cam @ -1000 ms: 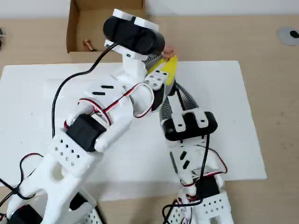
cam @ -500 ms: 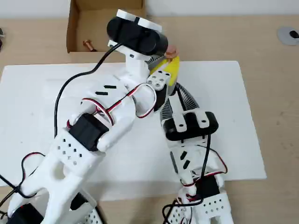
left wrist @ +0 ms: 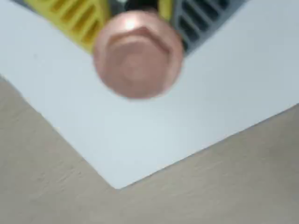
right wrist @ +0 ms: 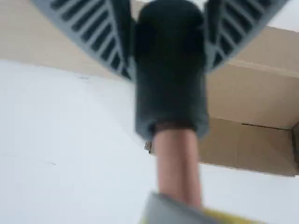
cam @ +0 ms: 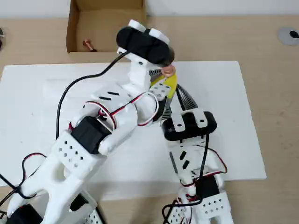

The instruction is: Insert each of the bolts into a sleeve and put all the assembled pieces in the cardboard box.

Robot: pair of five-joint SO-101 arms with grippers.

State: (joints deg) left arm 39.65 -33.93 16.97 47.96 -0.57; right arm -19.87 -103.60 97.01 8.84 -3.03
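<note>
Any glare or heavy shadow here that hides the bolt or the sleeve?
High view: even light, soft shadows on the white sheet, bolt plainly lit. Left wrist view: a pale sheen on the bolt head, its hexagon readable. Right wrist view: the black sleeve shows as a dark mass; the cardboard box is dimmer inside.
</note>
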